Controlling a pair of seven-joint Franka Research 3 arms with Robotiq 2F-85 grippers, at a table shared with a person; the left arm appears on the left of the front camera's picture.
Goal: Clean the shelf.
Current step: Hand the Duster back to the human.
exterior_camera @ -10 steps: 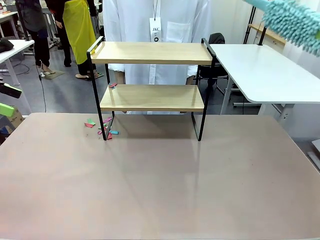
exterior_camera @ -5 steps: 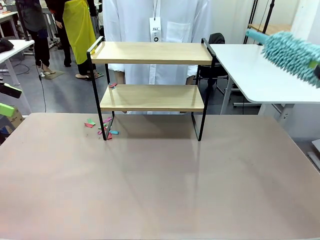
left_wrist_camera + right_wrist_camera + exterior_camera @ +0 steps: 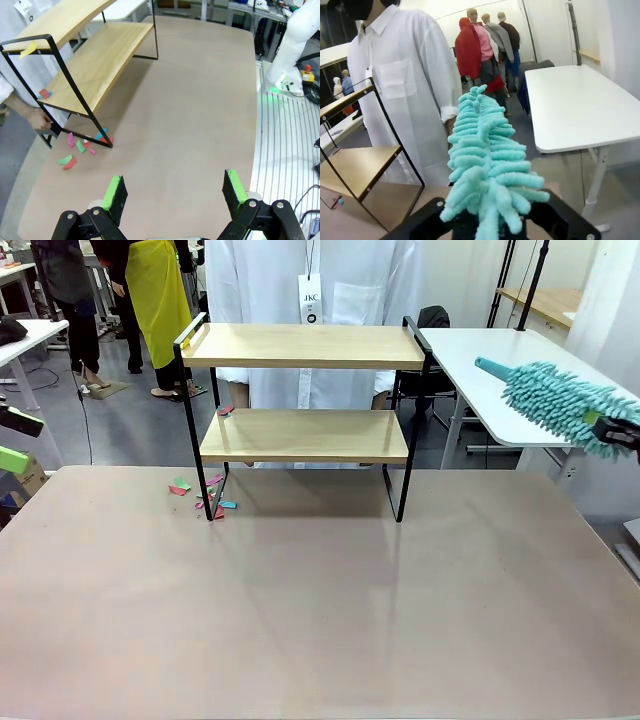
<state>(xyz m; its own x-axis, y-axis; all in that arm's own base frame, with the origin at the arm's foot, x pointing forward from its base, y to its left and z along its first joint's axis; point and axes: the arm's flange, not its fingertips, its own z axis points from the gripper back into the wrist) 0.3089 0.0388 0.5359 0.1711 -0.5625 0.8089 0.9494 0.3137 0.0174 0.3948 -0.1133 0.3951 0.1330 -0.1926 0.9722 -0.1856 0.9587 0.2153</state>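
One shelf (image 3: 305, 390) with two boards stands at the far side of the tan bench (image 3: 320, 600). One duster (image 3: 560, 405) sits clamped in the right end effector (image 3: 490, 220). The left end effector (image 3: 172, 192) gapes apart. Several coloured scraps (image 3: 205, 495) lie by the shelf's left leg, and one white table (image 3: 520, 380) stands beyond.

front cam faces across table at shelf (image 3: 304, 400); l wrist looks down, r wrist sideways, both catching shelf.
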